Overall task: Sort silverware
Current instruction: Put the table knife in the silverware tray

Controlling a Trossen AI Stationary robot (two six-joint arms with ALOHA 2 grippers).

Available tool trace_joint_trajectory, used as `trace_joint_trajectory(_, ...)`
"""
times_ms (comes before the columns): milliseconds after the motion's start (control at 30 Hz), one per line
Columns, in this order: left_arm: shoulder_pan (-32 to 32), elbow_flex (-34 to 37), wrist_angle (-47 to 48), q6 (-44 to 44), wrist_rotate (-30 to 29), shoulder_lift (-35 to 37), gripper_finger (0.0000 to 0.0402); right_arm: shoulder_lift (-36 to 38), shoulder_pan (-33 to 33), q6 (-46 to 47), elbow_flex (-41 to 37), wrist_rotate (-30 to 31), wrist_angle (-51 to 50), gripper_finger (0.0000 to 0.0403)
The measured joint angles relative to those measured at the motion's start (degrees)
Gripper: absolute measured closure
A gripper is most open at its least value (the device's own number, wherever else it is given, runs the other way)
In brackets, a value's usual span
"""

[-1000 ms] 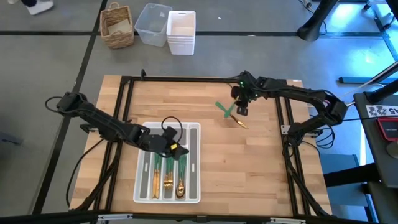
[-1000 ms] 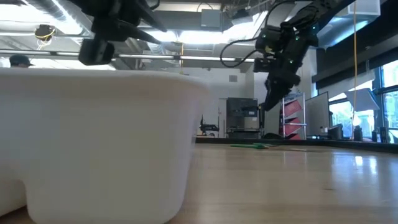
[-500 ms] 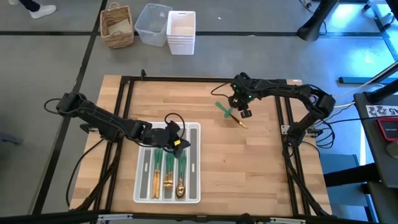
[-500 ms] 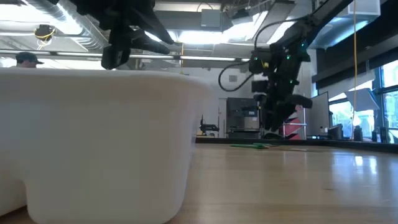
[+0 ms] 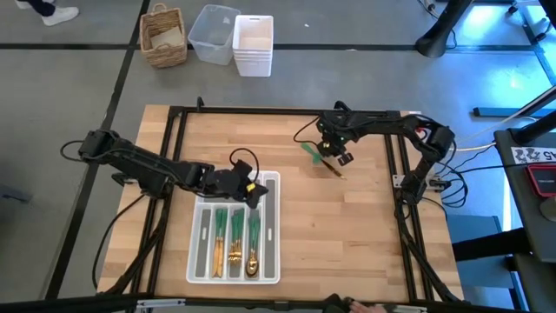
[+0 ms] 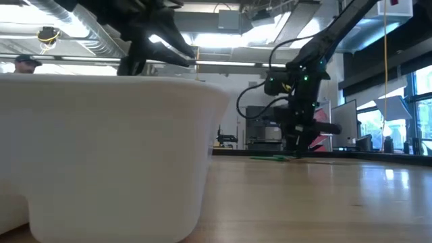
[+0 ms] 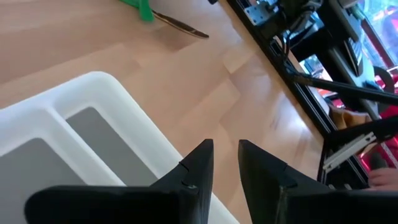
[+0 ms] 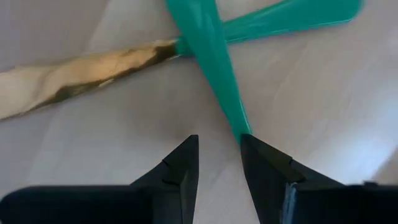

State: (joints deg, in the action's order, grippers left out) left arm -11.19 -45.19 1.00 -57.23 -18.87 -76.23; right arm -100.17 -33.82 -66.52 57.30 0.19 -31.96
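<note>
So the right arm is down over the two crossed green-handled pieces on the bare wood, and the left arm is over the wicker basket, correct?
Not quite. The left gripper is over the white organizer tray on the table, not the wicker basket, which sits on the floor beyond it; the high view shows this. The right gripper is indeed down over the crossed green-handled pieces on the wood.

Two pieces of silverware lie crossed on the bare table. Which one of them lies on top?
The piece whose green handle points toward the right gripper lies on top. It crosses over the other piece, whose gold blade shows beside it.
</note>
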Motion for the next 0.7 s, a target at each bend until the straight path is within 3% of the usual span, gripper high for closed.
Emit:
trace_joint_trajectory(400, 0.4, 0.0, 0.0, -1.3, 0.0, 0.0, 0.0334, -0.1, 0.0, 0.0, 1.1, 3.7, 3.3, 0.0281)
trace_joint_trajectory(700, 0.5, 0.0, 0.1, 0.2, -0.1, 0.0, 0.0334, -0.2, -1.3, 0.0, 1.1, -0.4, 4.5, 0.0281)
